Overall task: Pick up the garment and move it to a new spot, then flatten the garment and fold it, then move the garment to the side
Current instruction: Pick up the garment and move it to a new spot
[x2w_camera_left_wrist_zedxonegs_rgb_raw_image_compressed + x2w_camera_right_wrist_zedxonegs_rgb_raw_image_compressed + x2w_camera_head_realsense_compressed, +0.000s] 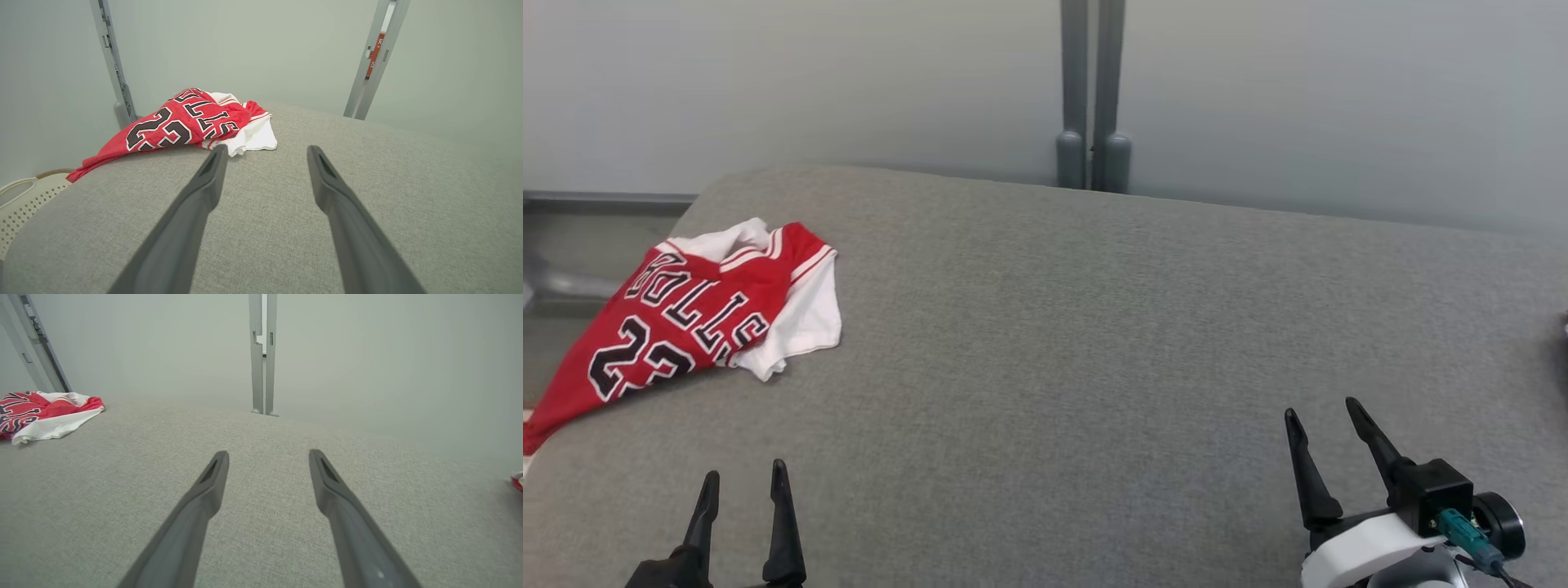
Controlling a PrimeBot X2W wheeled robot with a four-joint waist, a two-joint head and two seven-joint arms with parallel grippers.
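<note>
Over at the far-left corner of the grey pad [1094, 327], your jersey [686, 318] lies crumpled, hem off the edge. Your left gripper [746, 468] and right gripper [1321, 406] hang over the pad's near side, both spread wide, empty.

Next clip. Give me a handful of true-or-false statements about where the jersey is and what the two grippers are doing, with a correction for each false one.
1. The red and white jersey lies crumpled at the left end of the grey padded surface. True.
2. The left gripper is shut on the jersey. False: its jaws are open and hold nothing, and it is short of the cloth.
3. The right gripper has its jaws open over bare grey fabric. True.
4. The jersey is folded flat in the middle of the surface. False: it is bunched up at the left edge, with a red corner trailing over it.
5. In the left wrist view, a pale perforated basket sits below the surface's edge. True.
</note>
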